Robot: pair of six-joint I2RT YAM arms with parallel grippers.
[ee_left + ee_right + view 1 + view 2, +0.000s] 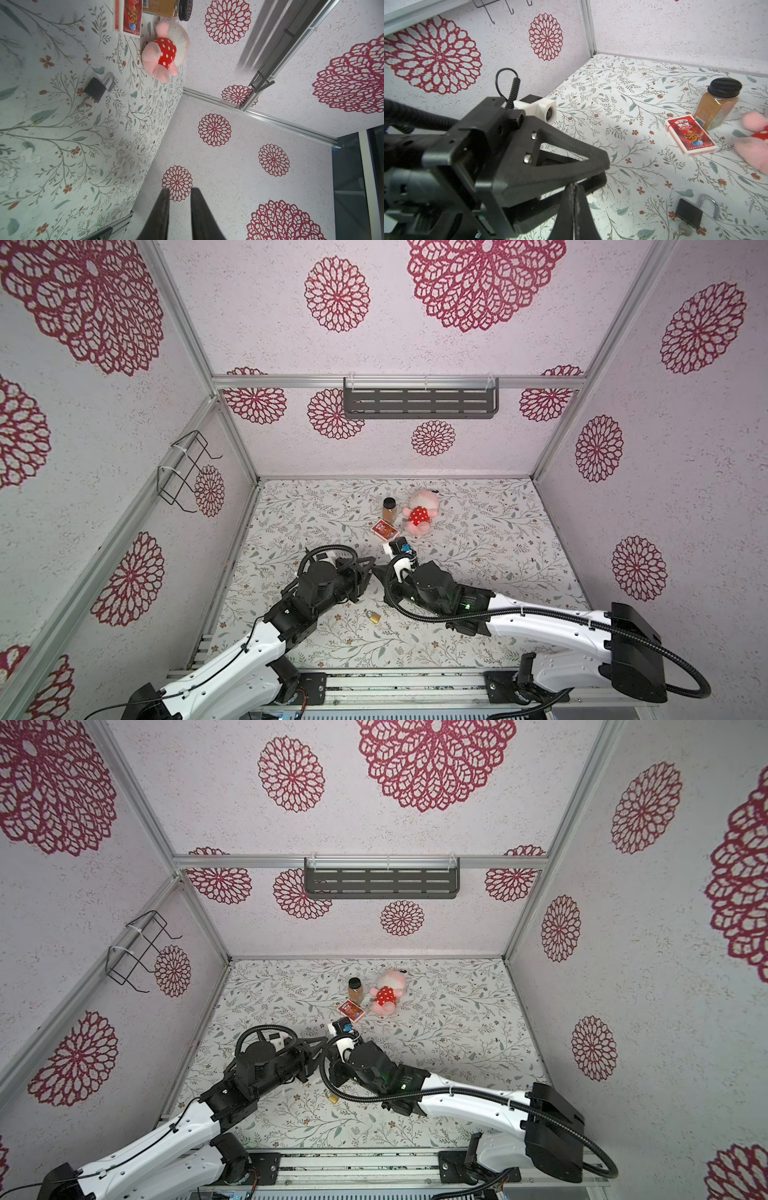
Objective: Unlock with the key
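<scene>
The black padlock (688, 213) lies flat on the floral table (623, 99), with its silver shackle (710, 204) towards the pink plush toy (166, 49). The key ring (84, 107) lies at the opposite end, and whether the key sits in the lock cannot be told. In both top views the lock is in sight. Just beyond it are a red card box (691, 135) and a spice jar (716, 104). The right gripper (573, 188) points at the left one, its fingers pressed together with nothing visible between them. The left gripper (180, 190) is rolled on its side, one finger above the other, with a narrow empty gap. Both arms reach inward from the near edge and meet tip to tip mid-table
</scene>
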